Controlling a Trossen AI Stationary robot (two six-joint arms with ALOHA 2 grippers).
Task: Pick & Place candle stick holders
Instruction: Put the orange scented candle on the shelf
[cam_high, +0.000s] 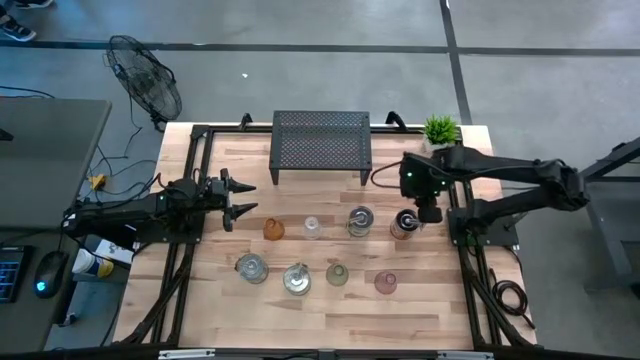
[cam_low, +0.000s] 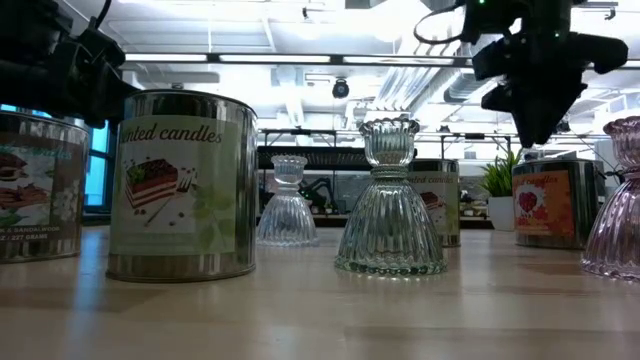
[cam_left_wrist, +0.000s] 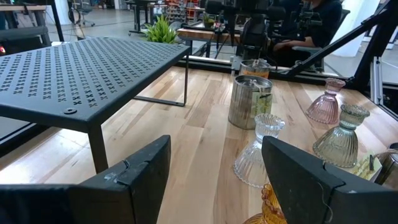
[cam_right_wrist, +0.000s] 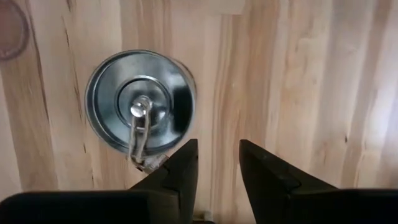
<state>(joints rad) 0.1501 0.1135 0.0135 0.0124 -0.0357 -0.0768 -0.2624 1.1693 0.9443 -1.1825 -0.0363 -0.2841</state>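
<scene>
My right pincer (cam_right_wrist: 216, 163), fingers apart and empty, hovers beside the tin candle holder (cam_right_wrist: 140, 101); next I centre and descend.

Left arm lies low at the left edge, left tool (cam_high: 240, 197) spread wide — nothing in it. Right arm reaches in, right tool (cam_right_wrist: 216, 163) pointing straight down — fingers parted, empty.

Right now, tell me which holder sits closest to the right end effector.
The can-shaped silver tin with the orange label, at the right end of the back row. The right end effector hangs just beside it; every other holder stands farther left.
</scene>
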